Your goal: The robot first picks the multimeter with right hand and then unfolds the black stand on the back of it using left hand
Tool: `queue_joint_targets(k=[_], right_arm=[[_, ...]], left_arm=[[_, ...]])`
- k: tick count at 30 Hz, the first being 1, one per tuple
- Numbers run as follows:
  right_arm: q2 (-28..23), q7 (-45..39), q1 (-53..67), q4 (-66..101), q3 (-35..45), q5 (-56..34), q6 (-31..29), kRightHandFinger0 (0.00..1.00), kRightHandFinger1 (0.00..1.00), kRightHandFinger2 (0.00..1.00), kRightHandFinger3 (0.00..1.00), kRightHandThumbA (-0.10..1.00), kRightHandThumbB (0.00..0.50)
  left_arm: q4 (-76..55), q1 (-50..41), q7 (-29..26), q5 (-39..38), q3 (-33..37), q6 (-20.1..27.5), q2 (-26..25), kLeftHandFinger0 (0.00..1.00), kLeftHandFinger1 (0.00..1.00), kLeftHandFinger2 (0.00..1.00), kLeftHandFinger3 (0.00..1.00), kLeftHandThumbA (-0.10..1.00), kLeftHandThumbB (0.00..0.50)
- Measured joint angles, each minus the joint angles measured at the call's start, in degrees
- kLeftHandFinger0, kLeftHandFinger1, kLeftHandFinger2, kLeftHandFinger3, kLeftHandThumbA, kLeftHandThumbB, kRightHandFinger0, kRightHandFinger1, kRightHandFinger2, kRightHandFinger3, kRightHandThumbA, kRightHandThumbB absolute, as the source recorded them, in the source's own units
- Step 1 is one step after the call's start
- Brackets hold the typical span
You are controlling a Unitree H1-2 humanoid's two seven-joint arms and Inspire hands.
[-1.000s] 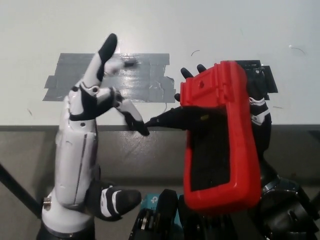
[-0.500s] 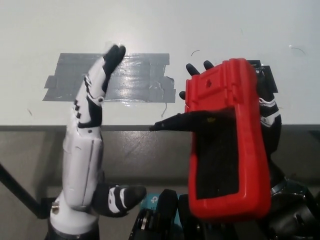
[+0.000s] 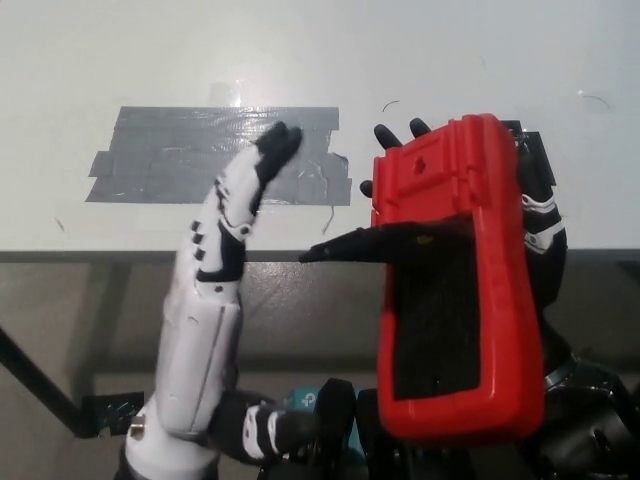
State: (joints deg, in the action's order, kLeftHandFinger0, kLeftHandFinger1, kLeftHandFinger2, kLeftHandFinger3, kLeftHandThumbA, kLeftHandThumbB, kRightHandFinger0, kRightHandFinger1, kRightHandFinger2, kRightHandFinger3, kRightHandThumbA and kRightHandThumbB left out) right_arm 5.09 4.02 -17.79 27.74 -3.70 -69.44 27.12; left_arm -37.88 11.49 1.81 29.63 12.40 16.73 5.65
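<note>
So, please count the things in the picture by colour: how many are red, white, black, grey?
Red: 1, the multimeter
White: 2, the left hand and the table
Black: 2, the right hand and the stand
Grey: 1, the tape
Total: 6

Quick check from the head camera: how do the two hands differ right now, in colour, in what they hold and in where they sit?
The left hand is white and holds nothing, its fingers straight; the right hand is black and shut on the red multimeter. The left hand is in plain view, apart from the multimeter; the right hand is mostly hidden behind it. Both are raised at the table edge.
</note>
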Motion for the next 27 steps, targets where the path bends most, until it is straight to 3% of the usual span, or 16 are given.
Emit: queue_joint_targets(k=[1, 4, 7, 11, 12, 13, 15, 16, 17, 18, 19, 20, 22, 24, 25, 27], right_arm=[[0.04, -0.02, -0.11, -0.01, 0.03, 0.0, -0.02, 0.0, 0.0, 0.33, 0.14, -0.1, 0.137], [0.28, -0.04, -0.3, -0.04, 0.09, -0.01, -0.06, 0.0, 0.09, 0.62, 0.15, -0.1, 0.118], [0.48, -0.05, -0.68, -0.15, 0.13, -0.03, -0.08, 0.0, 0.18, 0.73, 0.18, -0.1, 0.126], [1.16, 0.01, -1.08, -0.15, 0.44, -0.44, -0.16, 0.0, 0.15, 0.69, 0.17, -0.1, 0.126], [1.34, 0.03, -1.1, -0.15, 0.59, -0.64, -0.16, 0.0, 0.06, 0.6, 0.16, -0.1, 0.14], [1.46, 0.06, -1.11, -0.15, 0.71, -0.94, -0.16, 0.0, 0.0, 0.51, 0.16, -0.1, 0.146], [1.56, 0.39, -1.23, -0.09, 0.83, -1.15, -0.14, 0.0, 0.0, 0.45, 0.16, -0.1, 0.138], [1.5, 0.6, -1.32, -0.08, 0.85, -1.15, -0.12, 0.0, 0.0, 0.44, 0.16, -0.1, 0.137], [1.46, 0.75, -1.37, -0.08, 0.87, -1.15, -0.09, 0.0, 0.0, 0.46, 0.17, -0.1, 0.13], [1.45, 0.85, -1.41, -0.08, 0.88, -1.15, -0.08, 0.0, 0.0, 0.47, 0.18, -0.1, 0.135], [1.44, 0.91, -1.44, -0.08, 0.88, -1.15, -0.07, 0.0, 0.0, 0.48, 0.19, -0.1, 0.135], [1.41, 1.04, -1.5, -0.09, 0.89, -1.15, -0.06, 0.0, 0.01, 0.5, 0.22, -0.1, 0.123], [1.37, 1.14, -1.57, -0.11, 0.91, -1.3, -0.05, 0.0, 0.03, 0.54, 0.26, -0.1, 0.126], [1.37, 1.22, -1.65, -0.14, 0.99, -1.6, -0.04, 0.0, 0.03, 0.55, 0.29, -0.1, 0.13], [1.37, 1.24, -1.71, -0.13, 1.0, -1.75, -0.05, 0.0, 0.01, 0.55, 0.29, -0.1, 0.13], [1.37, 1.32, -1.75, -0.12, 1.01, -2.03, -0.05, 0.0, 0.0, 0.56, 0.36, -0.1, 0.127]], left_arm=[[-0.2, 0.06, 0.34, -1.14, 0.84, -0.01, -0.34, 1.0, 0.97, 0.93, 1.0, 1.0, 0.434], [-0.97, 0.14, 1.3, -4.13, 2.73, -0.34, -1.45, 1.0, 0.96, 0.91, 1.0, 1.0, 0.46], [-2.15, 0.21, 2.03, -6.72, 3.98, -0.64, -2.08, 1.0, 0.91, 0.88, 1.0, 1.0, 0.478], [-2.31, 0.52, 2.56, -9.57, 5.18, -0.82, -2.39, 1.0, 0.85, 0.86, 1.0, 1.0, 0.44], [-2.25, 0.51, 2.59, -9.99, 5.45, -0.72, -2.39, 1.0, 0.74, 0.81, 1.0, 1.0, 0.454], [-2.1, 0.49, 2.6, -10.54, 5.74, -0.49, -2.41, 1.0, 0.58, 0.72, 1.0, 1.0, 0.469], [-2.02, 0.35, 2.65, -11.53, 6.12, -0.35, -2.6, 1.0, 0.16, 0.34, 1.0, 0.98, 0.5], [-2.03, 0.27, 2.64, -12.33, 6.27, -0.3, -2.75, 1.0, 0.09, 0.28, 1.0, 0.98, 0.5], [-2.02, 0.22, 2.63, -13.31, 6.4, -0.28, -2.87, 0.93, 0.0, 0.06, 1.0, 0.95, 0.477], [-2.02, 0.2, 2.61, -14.12, 6.48, -0.24, -2.95, 0.81, 0.0, 0.0, 1.0, 1.0, 0.443], [-2.03, 0.2, 2.61, -14.7, 6.53, -0.24, -2.99, 0.94, 0.0, 0.0, 1.0, 1.0, 0.43], [-2.12, 0.14, 2.61, -15.45, 6.6, -0.29, -2.98, 1.0, 0.0, 0.0, 1.0, 1.0, 0.448], [-2.42, -0.36, 2.61, -15.85, 6.65, -0.35, -2.76, 1.0, 0.0, 0.0, 1.0, 1.0, 0.48], [-2.52, -1.0, 2.64, -15.77, 6.71, -0.24, -2.52, 0.94, 0.0, 0.0, 1.0, 1.0, 0.472], [-2.5, -1.35, 2.66, -15.67, 6.84, -0.14, -2.46, 0.83, 0.0, 0.0, 1.0, 1.0, 0.45], [-2.29, -2.35, 2.64, -15.08, 6.88, 0.44, -2.25, 0.73, 0.0, 0.0, 1.0, 1.0, 0.455]])
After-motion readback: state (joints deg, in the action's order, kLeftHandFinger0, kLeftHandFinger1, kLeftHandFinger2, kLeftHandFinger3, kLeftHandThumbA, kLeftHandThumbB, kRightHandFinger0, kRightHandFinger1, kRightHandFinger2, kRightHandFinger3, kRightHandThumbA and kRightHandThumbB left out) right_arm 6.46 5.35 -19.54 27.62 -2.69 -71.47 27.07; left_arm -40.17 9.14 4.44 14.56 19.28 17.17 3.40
